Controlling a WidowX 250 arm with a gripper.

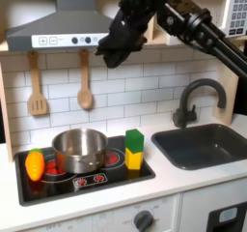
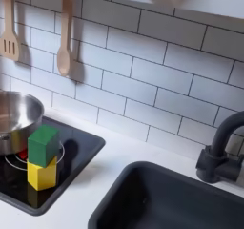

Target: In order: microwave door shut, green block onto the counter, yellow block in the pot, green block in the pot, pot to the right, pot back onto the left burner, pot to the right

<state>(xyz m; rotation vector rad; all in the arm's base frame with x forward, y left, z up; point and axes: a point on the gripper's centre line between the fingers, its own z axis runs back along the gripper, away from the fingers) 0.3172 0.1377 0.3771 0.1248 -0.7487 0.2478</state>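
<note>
Beside the pot (image 1: 79, 150), green block (image 1: 134, 140) tops yellow block (image 1: 133, 159).

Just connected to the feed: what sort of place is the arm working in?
Likely a toy kitchen: a black cooktop with a steel pot, a dark sink with a faucet, white tile wall and hanging wooden utensils.

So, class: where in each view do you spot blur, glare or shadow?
In the first exterior view the gripper looks soft and blurred, and the pot shows bright reflections; in the second exterior view the green block is sharp and the sink lies dark.
</note>
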